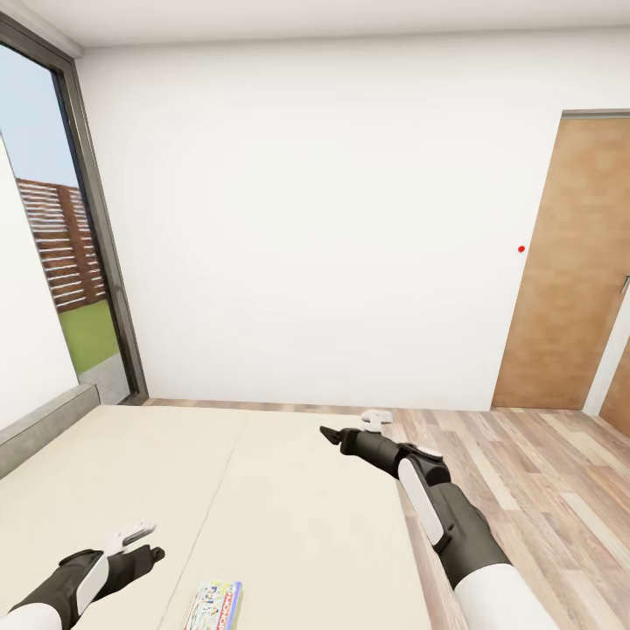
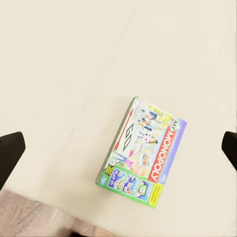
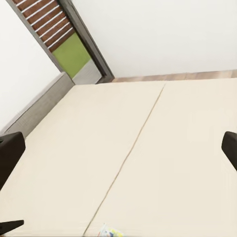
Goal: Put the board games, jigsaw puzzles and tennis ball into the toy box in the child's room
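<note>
A white "Monopoly" board game (image 1: 215, 605) lies flat on the bed (image 1: 289, 507), near the mattress's front edge. My left gripper (image 1: 144, 542) hovers open just left of it. In the left wrist view the box (image 2: 143, 153) sits between the two wide-apart dark fingertips (image 2: 10, 150), with nothing gripped. My right gripper (image 1: 353, 426) is stretched out open over the bed's right edge, well beyond the box. A sliver of the box (image 3: 111, 232) shows in the right wrist view. The toy box, the table, the jigsaw puzzles and the tennis ball are out of view.
A grey headboard (image 1: 44, 429) runs along the bed's left side under a tall window (image 1: 52, 245). Wooden floor (image 1: 534, 464) lies right of the bed. A brown door (image 1: 573, 262) stands in the white far wall.
</note>
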Motion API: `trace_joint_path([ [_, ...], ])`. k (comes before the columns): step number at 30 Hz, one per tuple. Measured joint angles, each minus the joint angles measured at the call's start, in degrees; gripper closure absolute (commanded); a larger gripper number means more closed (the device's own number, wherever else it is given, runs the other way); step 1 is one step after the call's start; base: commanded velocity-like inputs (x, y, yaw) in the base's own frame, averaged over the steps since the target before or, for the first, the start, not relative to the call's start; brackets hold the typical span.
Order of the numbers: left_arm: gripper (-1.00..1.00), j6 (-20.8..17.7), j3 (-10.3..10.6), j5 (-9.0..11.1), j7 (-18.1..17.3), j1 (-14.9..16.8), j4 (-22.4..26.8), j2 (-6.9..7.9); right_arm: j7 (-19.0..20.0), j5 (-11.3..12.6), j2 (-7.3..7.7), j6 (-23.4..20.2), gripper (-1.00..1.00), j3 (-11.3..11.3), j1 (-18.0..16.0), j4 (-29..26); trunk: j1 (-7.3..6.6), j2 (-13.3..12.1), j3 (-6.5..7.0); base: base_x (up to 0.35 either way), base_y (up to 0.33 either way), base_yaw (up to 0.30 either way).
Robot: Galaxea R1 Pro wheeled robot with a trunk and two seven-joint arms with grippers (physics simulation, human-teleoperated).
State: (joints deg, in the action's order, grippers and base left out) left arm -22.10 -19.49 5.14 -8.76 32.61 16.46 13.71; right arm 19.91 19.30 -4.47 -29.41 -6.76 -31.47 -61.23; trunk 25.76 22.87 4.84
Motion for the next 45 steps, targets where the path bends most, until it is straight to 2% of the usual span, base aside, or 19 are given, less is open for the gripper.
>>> trace_joint_path([
  [3,-1.0,0.1,0.1,-0.1,-2.9,0.0,0.0,0.06,-0.1,0.0,0.0,0.1,-1.0,-0.8,0.0,0.0,0.0,0.0,0.0,0.0,0.0,0.0],
  [7,-1.0,0.3,0.5,-0.3,-11.5,0.0,0.0,0.5,-0.1,0.0,0.0,0.1,-1.0,-1.3,0.0,-0.1,0.0,0.0,0.0,0.0,0.0,0.0],
  [8,-1.0,0.3,0.4,-0.4,-15.7,0.0,0.2,0.86,-0.1,0.0,0.0,0.1,-1.0,-1.4,0.0,-0.1,0.0,0.0,0.0,0.0,0.0,0.0],
  [10,-1.0,0.1,0.3,-0.4,-19.9,0.0,0.3,1.62,-0.1,0.0,0.03,0.1,-1.0,-1.5,0.0,-0.1,0.0,0.0,0.0,0.0,0.0,0.0],
  [12,-1.0,0.0,0.2,-0.4,-23.7,0.1,0.4,2.86,-0.1,0.0,0.05,0.1,-1.0,-1.5,0.0,-0.1,0.0,0.0,0.0,0.0,0.0,0.0],
  [13,-1.0,-0.2,0.0,-0.3,-26.9,0.3,0.5,4.4,-0.1,0.0,0.06,0.2,-1.0,-1.5,0.0,-0.1,0.0,0.0,0.0,0.0,0.0,0.0],
  [15,-1.0,-0.6,-0.2,-0.2,-29.7,0.5,0.6,6.2,-0.1,0.0,0.06,0.2,-1.0,-1.5,0.0,-0.1,0.0,0.0,0.0,0.0,0.0,0.0],
  [18,-1.0,-2.6,-0.8,0.3,-32.9,1.3,0.6,9.15,-0.1,0.0,0.02,0.2,-1.0,-1.6,0.0,-0.1,0.0,0.0,0.0,0.0,0.0,0.0],
  [21,-1.0,-4.5,-1.9,1.3,-33.9,2.1,0.7,10.49,-0.2,0.0,0.01,0.2,-1.0,-1.6,0.0,-0.1,0.0,0.0,0.0,0.0,0.0,0.0],
  [22,-1.0,-5.5,-3.4,2.5,-34.1,2.5,0.7,10.95,-0.2,0.0,0.01,0.2,-1.0,-1.6,0.0,-0.1,0.0,0.0,0.0,0.0,0.0,0.0],
  [24,-1.0,-6.1,-5.5,3.9,-33.8,2.7,0.8,11.24,-0.2,0.0,0.0,0.3,-1.0,-1.6,0.0,-0.1,0.0,0.0,0.0,0.0,0.0,0.0],
  [25,-1.0,-6.4,-7.9,5.0,-32.6,2.8,0.7,11.38,-0.2,0.0,0.0,0.3,-1.0,-1.6,0.0,-0.1,0.0,0.0,0.0,0.0,0.0,0.0],
  [28,-1.0,-6.5,-11.8,6.1,-28.5,2.9,0.7,11.37,-0.1,0.0,0.03,0.3,-1.0,-1.5,0.0,-0.2,0.0,0.0,0.0,0.0,0.0,0.0],
  [29,-1.0,-6.4,-13.9,6.5,-24.6,3.0,0.6,11.3,-0.1,0.0,0.05,0.4,-1.0,-1.5,0.0,-0.5,0.0,0.0,0.0,0.0,0.0,0.0],
  [31,-1.0,-6.2,-15.5,6.9,-20.3,3.0,0.6,11.21,-0.1,0.0,0.07,0.4,-1.0,-1.5,0.0,-0.8,0.0,0.0,0.0,0.0,0.0,0.0],
  [32,-1.0,-5.9,-16.5,7.1,-16.4,3.0,0.5,11.02,-0.1,0.0,0.07,0.4,-1.0,-1.5,0.0,-1.3,0.0,0.0,0.0,0.0,0.0,0.0],
  [35,-1.0,-5.2,-17.7,7.4,-12.0,3.0,0.4,10.46,-0.1,0.1,0.08,0.4,-1.0,-1.5,0.0,-2.3,0.0,0.0,0.0,0.0,0.0,0.0],
  [38,-1.0,-4.8,-18.2,7.6,-10.1,3.0,0.4,10.1,-0.1,0.1,0.08,0.4,-1.0,-1.5,0.1,-2.9,0.0,0.0,0.0,0.0,0.0,0.0],
  [45,-1.0,-4.2,-19.0,8.1,-8.6,3.1,0.4,9.75,-0.1,0.1,0.09,0.5,-1.0,-1.5,0.1,-3.3,0.0,0.0,0.0,0.0,0.0,0.0],
])
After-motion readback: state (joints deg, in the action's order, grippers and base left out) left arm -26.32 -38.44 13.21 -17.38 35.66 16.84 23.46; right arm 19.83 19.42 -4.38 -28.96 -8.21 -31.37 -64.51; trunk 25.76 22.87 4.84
